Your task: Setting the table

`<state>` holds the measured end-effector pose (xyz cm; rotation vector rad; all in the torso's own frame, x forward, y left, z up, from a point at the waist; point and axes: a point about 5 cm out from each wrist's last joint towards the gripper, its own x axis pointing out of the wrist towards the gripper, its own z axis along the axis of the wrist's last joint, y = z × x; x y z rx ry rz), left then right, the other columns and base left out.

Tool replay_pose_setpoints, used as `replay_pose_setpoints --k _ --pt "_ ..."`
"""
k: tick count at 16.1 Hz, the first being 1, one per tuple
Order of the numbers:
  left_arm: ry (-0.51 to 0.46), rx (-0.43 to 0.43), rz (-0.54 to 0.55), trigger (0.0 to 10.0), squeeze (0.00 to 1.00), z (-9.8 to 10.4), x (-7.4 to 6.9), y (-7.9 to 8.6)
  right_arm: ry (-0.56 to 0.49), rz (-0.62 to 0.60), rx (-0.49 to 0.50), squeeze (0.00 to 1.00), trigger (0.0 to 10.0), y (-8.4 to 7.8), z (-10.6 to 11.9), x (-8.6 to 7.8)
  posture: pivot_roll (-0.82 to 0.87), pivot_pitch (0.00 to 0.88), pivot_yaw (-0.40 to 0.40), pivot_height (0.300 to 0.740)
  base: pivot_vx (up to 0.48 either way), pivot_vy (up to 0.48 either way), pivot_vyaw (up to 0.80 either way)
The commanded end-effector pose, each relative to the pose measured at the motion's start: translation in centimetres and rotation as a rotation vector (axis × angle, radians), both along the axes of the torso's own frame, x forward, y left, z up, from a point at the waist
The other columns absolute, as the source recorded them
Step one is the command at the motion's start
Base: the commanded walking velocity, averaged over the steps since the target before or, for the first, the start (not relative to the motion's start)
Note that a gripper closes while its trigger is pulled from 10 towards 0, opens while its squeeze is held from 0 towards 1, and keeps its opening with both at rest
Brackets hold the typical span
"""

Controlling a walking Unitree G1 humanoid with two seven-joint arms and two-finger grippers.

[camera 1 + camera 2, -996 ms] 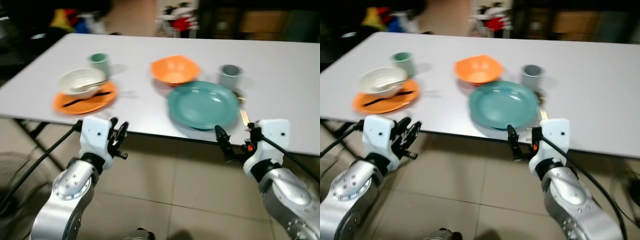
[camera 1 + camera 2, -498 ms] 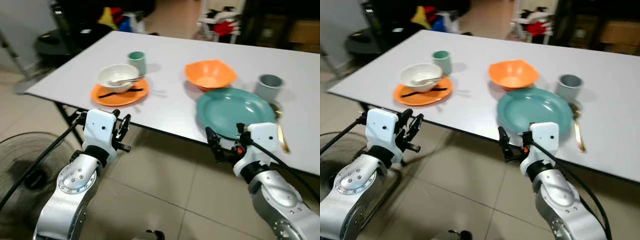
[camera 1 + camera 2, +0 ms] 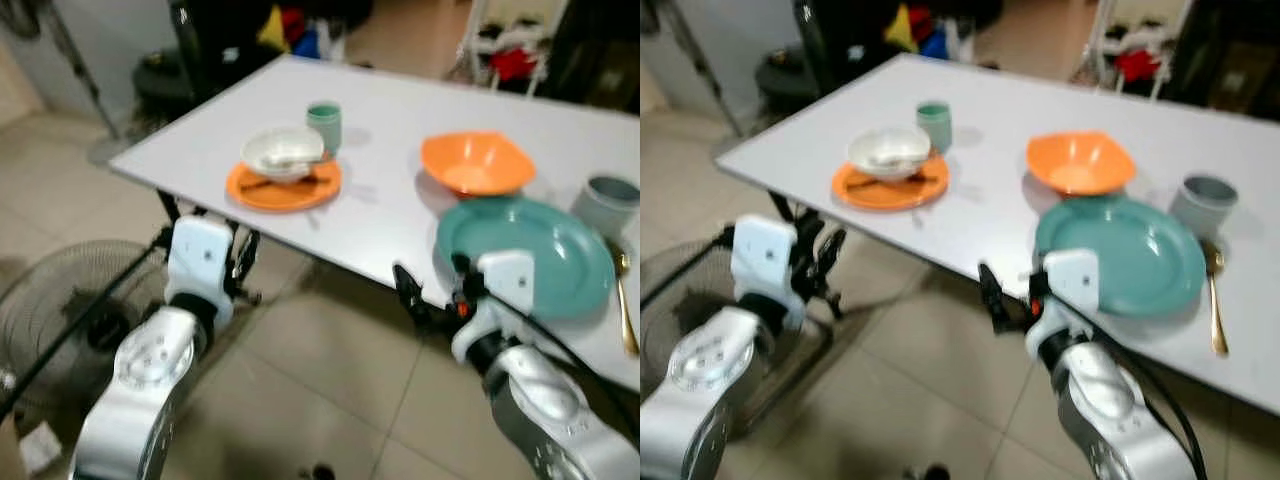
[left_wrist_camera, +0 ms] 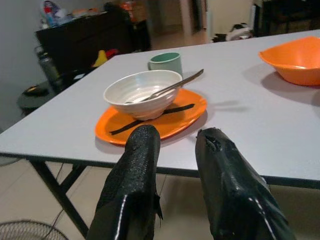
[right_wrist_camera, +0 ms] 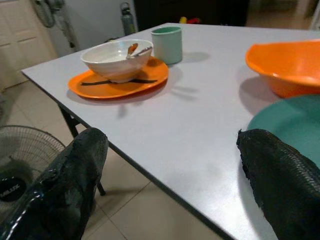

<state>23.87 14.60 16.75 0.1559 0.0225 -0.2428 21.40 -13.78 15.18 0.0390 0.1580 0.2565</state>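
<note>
The two head views look forward and down across the surface (image 3: 400, 210) from before its near edge. Each wrist view looks low along its own black fingers (image 4: 131, 185), close to that edge. All four share the white bowl (image 5: 116, 59) on the orange plate (image 3: 890, 185).

My view swings toward nine o'clock — the floor fan (image 3: 60, 320) comes in at eight o'clock. The table (image 3: 390, 200) and its dishes keep their places; my arms hang as before.
</note>
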Motion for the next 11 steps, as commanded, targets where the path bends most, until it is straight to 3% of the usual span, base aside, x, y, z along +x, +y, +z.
replay_pose_setpoints --k 1,3,11 --pt "-0.008 0.001 0.010 10.0 0.00 0.1 -0.2 0.2 0.011 -0.004 -0.006 0.00 10.0 -0.3 -0.2 0.3 0.11 0.000 0.076 0.740 0.000 0.000 0.80" --pt "0.012 0.001 0.018 10.0 0.00 -0.3 -0.6 0.6 0.016 -0.046 0.000 0.00 10.0 -0.7 -0.5 0.6 0.11 0.000 0.086 0.740 0.000 0.000 0.80" --pt "0.054 0.004 0.065 10.0 0.00 -1.3 -1.3 1.4 0.035 -0.018 0.014 0.00 10.0 -0.3 -1.0 0.7 0.13 0.000 0.090 0.740 0.000 0.000 0.80"
